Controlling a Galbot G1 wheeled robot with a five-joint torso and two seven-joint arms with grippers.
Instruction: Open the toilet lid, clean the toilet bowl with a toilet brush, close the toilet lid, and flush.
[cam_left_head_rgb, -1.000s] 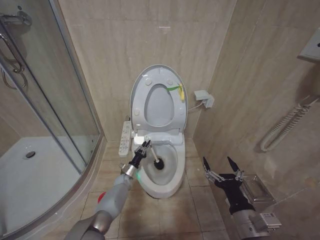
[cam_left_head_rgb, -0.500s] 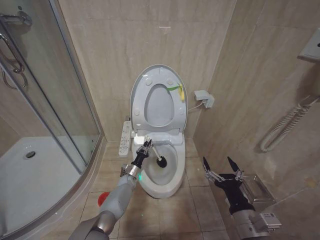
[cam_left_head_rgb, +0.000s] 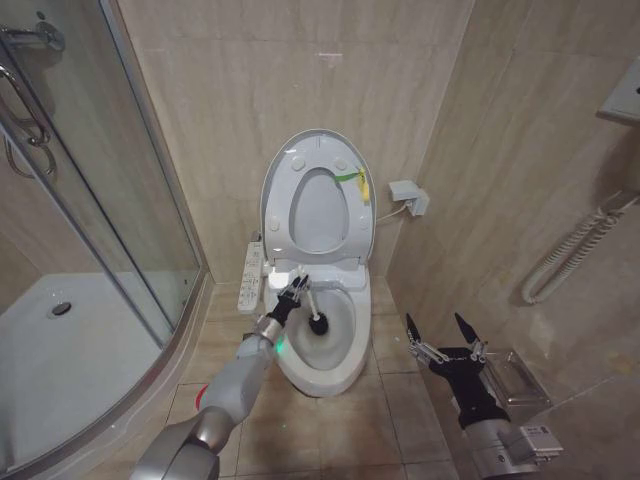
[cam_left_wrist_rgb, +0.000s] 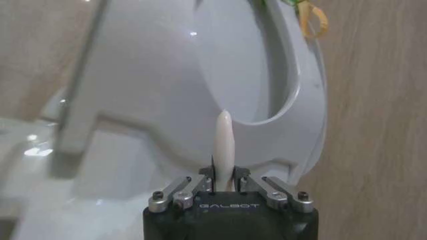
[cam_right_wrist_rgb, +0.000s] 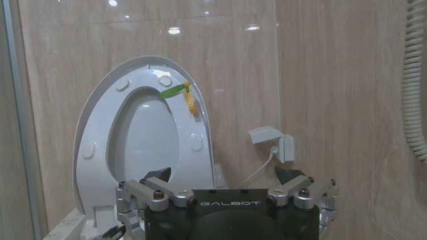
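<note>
Scrubbing carries on: the left gripper (cam_left_head_rgb: 296, 287), jaws clamped on the thin white-handled, dark-headed toilet brush (cam_left_head_rgb: 312, 312), has slid toward the back of the white ceramic toilet bowl (cam_left_head_rgb: 330, 372), glossy white lid (cam_left_head_rgb: 275, 180) upright, right gripper (cam_left_head_rgb: 441, 338) spread apart, idle.
</note>
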